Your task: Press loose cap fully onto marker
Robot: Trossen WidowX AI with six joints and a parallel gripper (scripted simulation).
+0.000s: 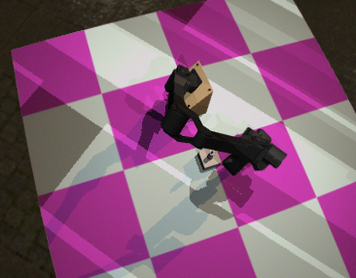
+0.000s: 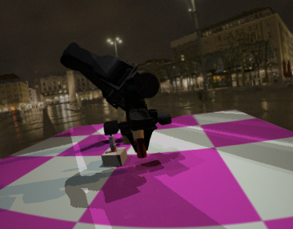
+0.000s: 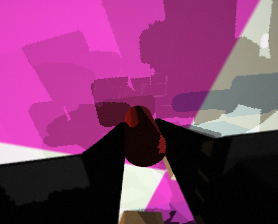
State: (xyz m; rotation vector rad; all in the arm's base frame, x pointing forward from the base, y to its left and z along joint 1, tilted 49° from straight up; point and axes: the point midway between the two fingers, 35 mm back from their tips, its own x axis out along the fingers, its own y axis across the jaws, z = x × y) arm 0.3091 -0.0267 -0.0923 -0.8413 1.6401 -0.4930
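The cap, a dark red cylinder, shows in the exterior view (image 2: 141,149) and in the wrist view (image 3: 144,145). My gripper (image 2: 141,145) (image 3: 140,124) is shut on the cap and holds it upright, a little above the table; its shadow lies apart from it. The pale holder block (image 1: 208,162) (image 2: 113,158) stands beside the gripper, to the left in the exterior view. The marker (image 1: 211,154) (image 2: 112,142) stands upright in it, grey with a red band low down, and bears no cap. In the top view the arm hides the cap and fingertips.
The arm's tan base plate (image 1: 202,93) (image 3: 142,218) is on the chequered magenta and white table (image 1: 89,214) (image 2: 178,200). The arm's forearm passes close above the holder block in the top view. Several shadows and light streaks cross the table.
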